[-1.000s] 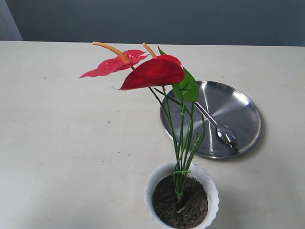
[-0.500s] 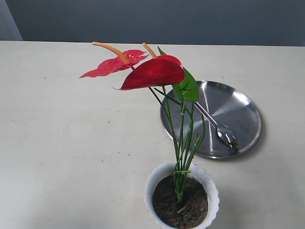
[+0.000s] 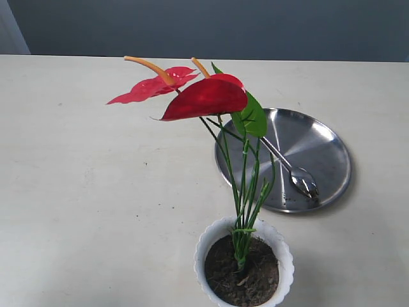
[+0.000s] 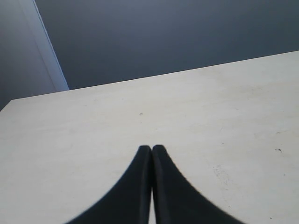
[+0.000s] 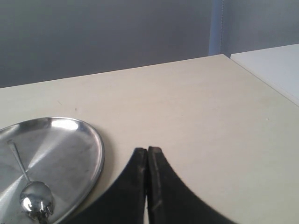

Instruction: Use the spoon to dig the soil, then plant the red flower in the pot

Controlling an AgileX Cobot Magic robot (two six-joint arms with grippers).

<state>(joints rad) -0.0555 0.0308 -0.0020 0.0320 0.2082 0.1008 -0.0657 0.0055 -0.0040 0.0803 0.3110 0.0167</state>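
The red flower (image 3: 204,97) stands upright with its green stems in the dark soil (image 3: 243,274) of the white scalloped pot (image 3: 208,243) at the near edge of the exterior view. The steel spoon (image 3: 300,178) lies on the round steel plate (image 3: 319,147) behind and right of the pot; it also shows as the spoon (image 5: 32,198) in the right wrist view. Neither gripper appears in the exterior view. My left gripper (image 4: 152,148) is shut with nothing in it, over bare table. My right gripper (image 5: 147,150) is shut and empty, beside the plate (image 5: 70,140).
The beige table (image 3: 96,192) stretches left of the pot. A dark grey wall (image 3: 223,25) runs behind its far edge. In the right wrist view a second white surface (image 5: 275,60) lies past the table's corner.
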